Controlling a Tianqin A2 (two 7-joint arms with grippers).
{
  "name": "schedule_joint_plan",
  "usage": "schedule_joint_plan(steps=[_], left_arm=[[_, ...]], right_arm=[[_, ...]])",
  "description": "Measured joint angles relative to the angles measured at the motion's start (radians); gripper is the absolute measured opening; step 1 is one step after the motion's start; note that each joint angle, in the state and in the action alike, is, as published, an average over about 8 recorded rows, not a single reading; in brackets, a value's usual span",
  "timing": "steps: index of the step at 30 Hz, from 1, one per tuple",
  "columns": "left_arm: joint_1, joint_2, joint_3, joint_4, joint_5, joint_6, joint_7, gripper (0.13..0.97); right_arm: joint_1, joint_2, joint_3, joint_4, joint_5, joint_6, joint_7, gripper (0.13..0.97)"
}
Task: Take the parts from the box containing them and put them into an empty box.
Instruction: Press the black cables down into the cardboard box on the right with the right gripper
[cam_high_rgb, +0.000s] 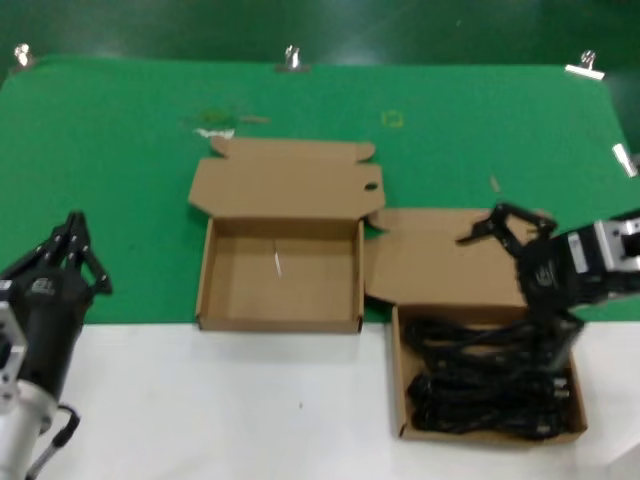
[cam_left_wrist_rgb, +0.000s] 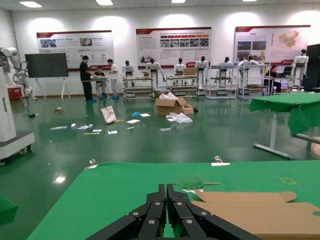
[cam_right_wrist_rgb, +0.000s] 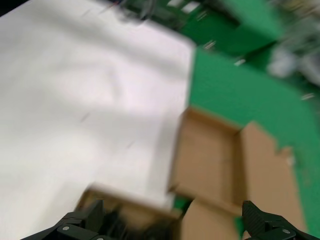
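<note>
Above the parts (cam_high_rgb: 490, 385), right claw (cam_high_rgb: 505, 228) spread wide, holding nothing

Black cords (cam_high_rgb: 490, 385) in square box (cam_high_rgb: 405, 425)

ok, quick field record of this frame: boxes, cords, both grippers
source box: squarer tray, robot's right, on white surface, lid flap open
cords: black bundles, all inside source box
empty box: wider tray, centre, pale streak on floor, nothing in it
right gripper: open, above the source box's lid flap, holding nothing
left gripper: shut, parked at robot's left, clear of both boxes
surface: green mat behind, white in front
</note>
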Motion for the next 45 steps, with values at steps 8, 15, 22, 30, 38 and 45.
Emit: schedule_joint_plan(steps=[8,15,22,30,38,45], left_arm=[[0.000,0.000,0.000,0.000,0.000,0.000,0.000,0.151],[0.000,0.000,0.000,0.000,0.000,0.000,0.000,0.151],[0.000,0.000,0.000,0.000,0.000,0.000,0.000,0.151],[0.000,0.000,0.000,0.000,0.000,0.000,0.000,0.151],[0.000,0.000,0.000,0.000,0.000,0.000,0.000,0.151],[0.000,0.000,0.000,0.000,0.000,0.000,0.000,0.151]], right_arm=[[0.118,-0.033,-0.065,-0.066,-0.196,-0.194,-0.020,0.966],[0.126,-0.078,-0.078,-0.086,-0.274,-0.256,0.008,0.966],[0.114,-0.124,-0.085,-0.111,-0.311,-0.304,0.055,0.966],[0.096,-0.200,-0.086,-0.185,-0.337,-0.302,0.082,0.966],[0.077,-0.287,-0.073,-0.298,-0.353,-0.242,0.054,0.966],[0.061,-0.316,-0.061,-0.364,-0.360,-0.214,0.016,0.966]])
